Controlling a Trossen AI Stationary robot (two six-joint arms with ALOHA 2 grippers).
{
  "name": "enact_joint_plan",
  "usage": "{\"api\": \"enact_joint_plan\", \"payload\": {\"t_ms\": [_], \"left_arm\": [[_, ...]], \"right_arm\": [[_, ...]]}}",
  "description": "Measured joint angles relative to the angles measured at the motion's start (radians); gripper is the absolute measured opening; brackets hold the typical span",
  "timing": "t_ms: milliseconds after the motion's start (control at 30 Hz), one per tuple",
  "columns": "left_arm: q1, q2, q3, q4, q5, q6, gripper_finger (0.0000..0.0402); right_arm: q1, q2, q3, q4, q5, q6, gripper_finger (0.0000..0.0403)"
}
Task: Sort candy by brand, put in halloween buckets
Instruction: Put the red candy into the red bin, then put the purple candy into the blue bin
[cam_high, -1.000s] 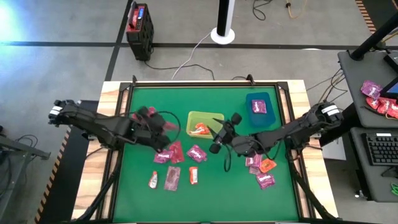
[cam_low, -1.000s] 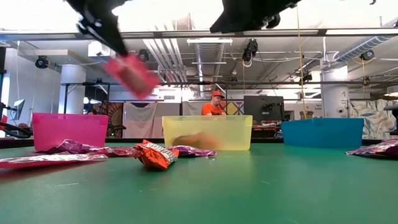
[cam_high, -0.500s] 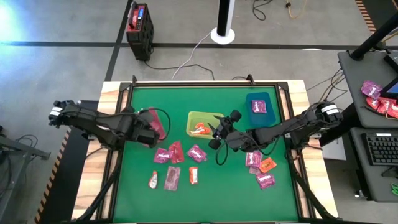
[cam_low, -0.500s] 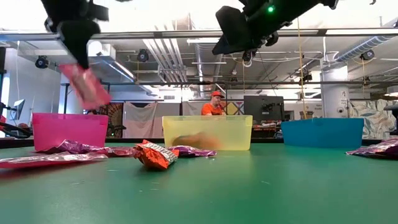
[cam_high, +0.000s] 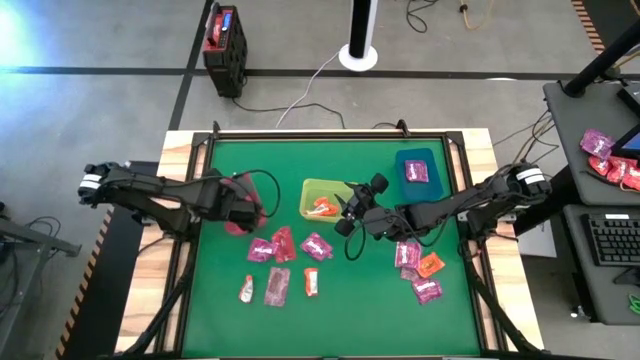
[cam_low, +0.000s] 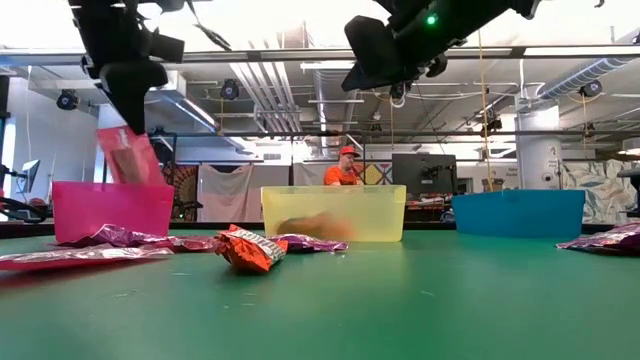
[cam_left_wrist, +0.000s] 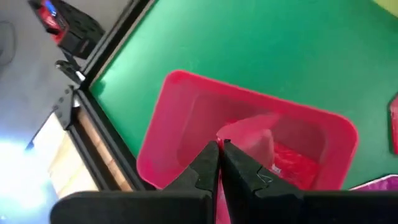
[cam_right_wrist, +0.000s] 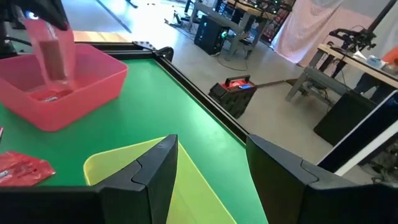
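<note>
Change: over the last second we have carried the dull reddish-pink flat wrapped packet (cam_low: 125, 155) off the pile and across to the crimson red shallow plastic bin (cam_left_wrist: 180, 112).
Meaning: we judge this packet is one release away from being sorted; it hangs over the bin's inside, not yet dropped.
Left pincer (cam_left_wrist: 217, 152): pinched narrow on the packet's top edge, directly above the red bin, where at least one similar packet already lies.
Right pincer (cam_right_wrist: 205, 163): partly open and holding nothing, raised over the translucent yellow-green rectangular bin (cam_high: 328, 198), having drifted a little toward it in the same second.
Bins counted: three, namely the red one at our left, the yellow-green one in the middle, and the dark teal-blue plastic bin (cam_high: 416, 168) at our right.
Already binned: an orange-and-white wrapper (cam_high: 322, 208) in the yellow-green bin; a shiny magenta-pink packet (cam_high: 416, 171) in the teal one.
Loose packets, left group: about six on the green felt surface (cam_high: 350, 310), mixed pink and orange-and-white.
Loose packets, right group: about four under the right arm, though the arm hides part of them, so we cannot be sure.
</note>
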Motion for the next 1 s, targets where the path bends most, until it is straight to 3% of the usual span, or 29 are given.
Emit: {"api": "enact_joint_plan", "payload": {"t_ms": [133,300,467,700,833,1000], "left_arm": [[0.004,0.0,-0.005,-0.018,0.011,0.036,0.0],[0.01,0.008,-0.005,0.004,-0.065,0.045,0.0009],[0.01,0.046,-0.005,0.029,-0.01,0.032,0.0064],[-0.009,0.093,-0.004,0.096,-0.03,0.026,0.0147],[-0.055,0.081,-0.003,0.261,-0.044,0.12,0.0168],[-0.158,0.053,-0.003,0.471,-0.076,0.272,0.0173]], "right_arm": [[0.0,0.0,0.0,-0.001,-0.002,0.002,0.0184],[0.0,0.0,0.0,0.0,-0.027,0.005,0.0185],[0.0,0.0,0.0,-0.02,-0.032,0.036,0.0183],[0.001,-0.001,0.0,-0.153,-0.062,0.143,0.0185],[0.0,-0.01,0.019,-0.328,-0.207,0.284,0.018],[0.001,-0.015,0.097,-0.661,-0.504,0.517,0.0175]]}}
